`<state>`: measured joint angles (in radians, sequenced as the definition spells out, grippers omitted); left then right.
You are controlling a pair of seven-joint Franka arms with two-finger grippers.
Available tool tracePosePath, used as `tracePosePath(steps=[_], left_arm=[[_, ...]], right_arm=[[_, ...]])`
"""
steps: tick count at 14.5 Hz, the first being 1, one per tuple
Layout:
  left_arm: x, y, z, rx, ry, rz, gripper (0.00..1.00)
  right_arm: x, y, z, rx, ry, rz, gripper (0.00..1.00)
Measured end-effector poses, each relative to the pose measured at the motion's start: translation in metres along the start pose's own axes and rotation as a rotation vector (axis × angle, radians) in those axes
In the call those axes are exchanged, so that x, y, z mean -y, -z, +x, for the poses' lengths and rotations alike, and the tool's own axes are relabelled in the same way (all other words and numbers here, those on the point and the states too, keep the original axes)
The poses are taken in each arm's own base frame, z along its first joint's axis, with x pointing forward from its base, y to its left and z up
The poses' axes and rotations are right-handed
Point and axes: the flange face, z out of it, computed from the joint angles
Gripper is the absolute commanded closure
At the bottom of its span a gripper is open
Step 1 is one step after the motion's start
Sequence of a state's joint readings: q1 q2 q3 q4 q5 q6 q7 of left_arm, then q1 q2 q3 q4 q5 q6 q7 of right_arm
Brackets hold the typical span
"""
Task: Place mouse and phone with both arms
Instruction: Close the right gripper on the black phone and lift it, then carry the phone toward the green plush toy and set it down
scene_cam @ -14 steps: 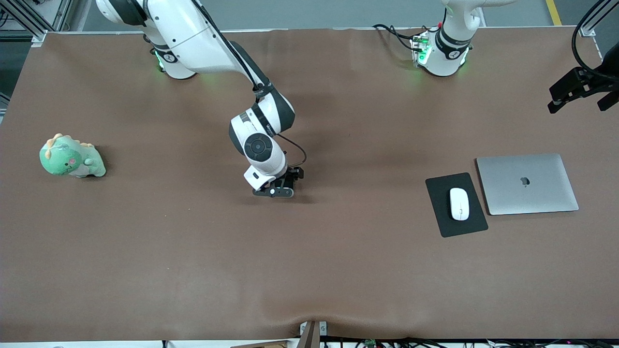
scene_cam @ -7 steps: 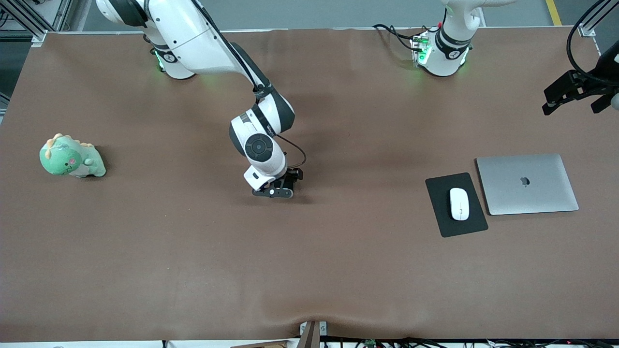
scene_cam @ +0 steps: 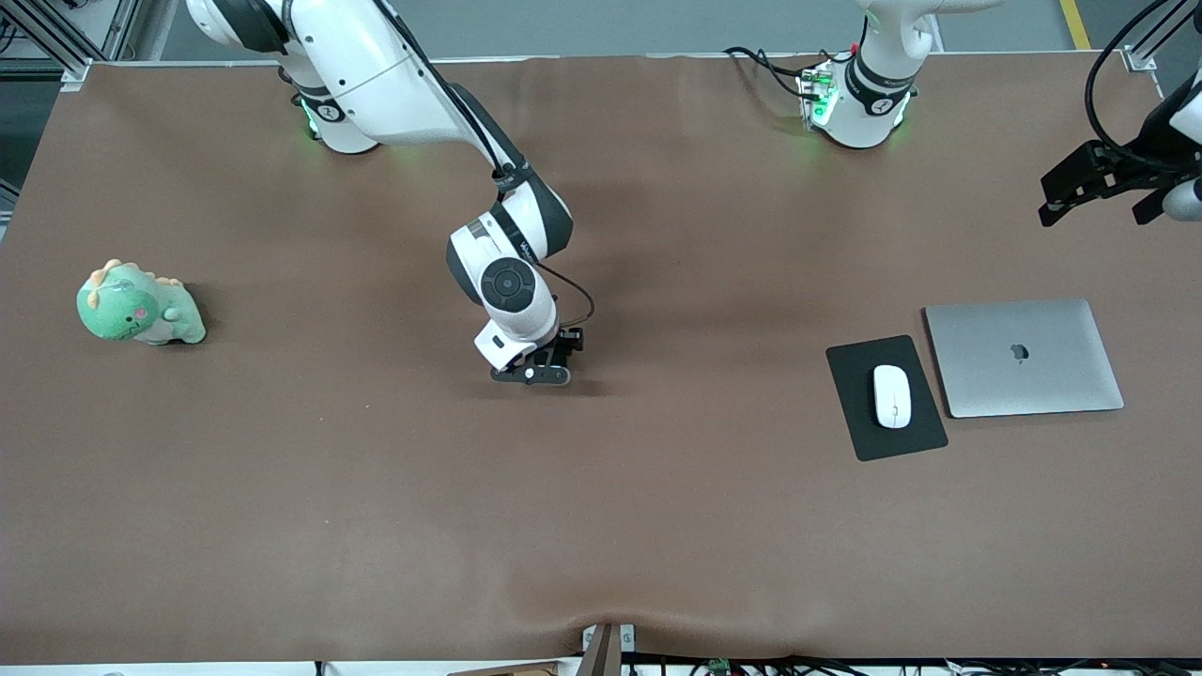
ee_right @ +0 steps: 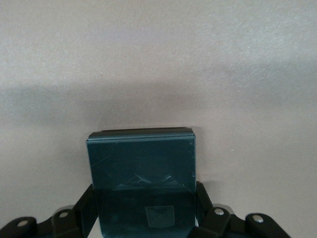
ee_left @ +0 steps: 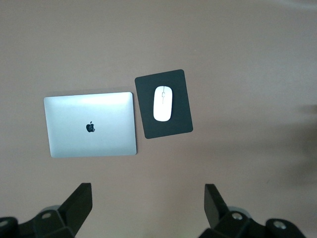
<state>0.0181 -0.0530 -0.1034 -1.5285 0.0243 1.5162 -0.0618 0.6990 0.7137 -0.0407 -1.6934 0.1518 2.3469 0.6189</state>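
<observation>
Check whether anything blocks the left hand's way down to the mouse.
Nothing visible does. The left hand, open, hangs above the laptop's end of the table; the mouse lies uncovered on the mouse pad, with the laptop beside the pad, not over it.

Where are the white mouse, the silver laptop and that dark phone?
mouse (scene_cam: pixel 892 395), front view, middle of its top.
laptop (scene_cam: pixel 1024 357), front view, lid near the logo.
phone (ee_right: pixel 142 168), right wrist view, its glossy face.

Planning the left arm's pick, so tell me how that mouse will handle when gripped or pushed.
The mouse looks glossy and domed, so fingers closing on its curved sides may slip. It appears small and rigid, probably light. It lies flat on the pad, so it seems likelier to slide than roll when pushed. The left gripper, open, is over the table toward the left arm's end.
</observation>
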Motion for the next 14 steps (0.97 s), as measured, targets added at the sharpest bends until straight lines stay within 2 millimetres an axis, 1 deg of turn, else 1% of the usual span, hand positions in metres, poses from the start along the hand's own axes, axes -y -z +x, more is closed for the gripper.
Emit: tracePosePath(steps=[2,4,6,8,11,12,14], left_arm=[[-0.001,-0.006,0.004,0.009,-0.002,-0.001,0.00],[-0.001,-0.010,0.006,0.015,-0.003,-0.001,0.00],[-0.004,-0.011,0.007,0.017,-0.008,-0.001,0.00],[-0.010,-0.011,0.007,0.013,-0.018,-0.002,0.00],[-0.012,-0.010,0.007,0.006,-0.022,-0.002,0.00],[-0.012,-0.010,0.008,0.006,-0.022,-0.002,0.00],[-0.013,-0.010,0.007,0.005,-0.023,-0.002,0.00]], right_arm=[[-0.006,0.010,0.006,0.023,-0.015,-0.017,1.00],[-0.016,0.030,0.015,0.040,-0.040,-0.023,1.00],[-0.035,0.053,0.025,0.064,-0.071,-0.031,1.00],[-0.060,0.074,0.036,0.094,-0.104,-0.039,1.00],[-0.106,0.105,0.053,0.133,-0.110,-0.039,1.00],[-0.122,0.112,0.056,0.137,-0.118,-0.034,1.00],[-0.152,0.118,0.056,0.142,-0.133,-0.027,1.00]])
